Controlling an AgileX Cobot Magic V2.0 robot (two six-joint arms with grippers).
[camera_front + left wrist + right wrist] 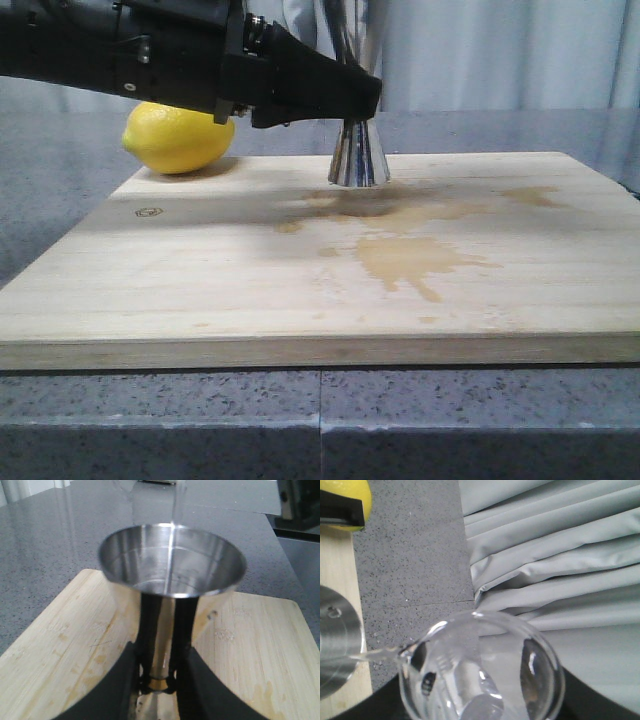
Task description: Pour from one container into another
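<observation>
The steel jigger (358, 160) is held upright a little above the wooden board (300, 290), and my left gripper (358, 105) is shut on its narrow waist. In the left wrist view the jigger's open top cup (172, 560) faces up, with the gold band (160, 684) between my left gripper's (167, 645) black fingers. The clear glass beaker (480, 670) is tilted, and my right gripper (480, 695) is shut on it. A thin clear stream (375, 654) runs from its lip toward the jigger's rim (337, 650). The front view does not show the beaker.
A yellow lemon (178, 137) lies at the board's back left corner, just under the left arm. A wet brownish stain (410, 255) spreads over the board in front of the jigger. Grey curtains (560, 555) hang behind the speckled counter (160, 420).
</observation>
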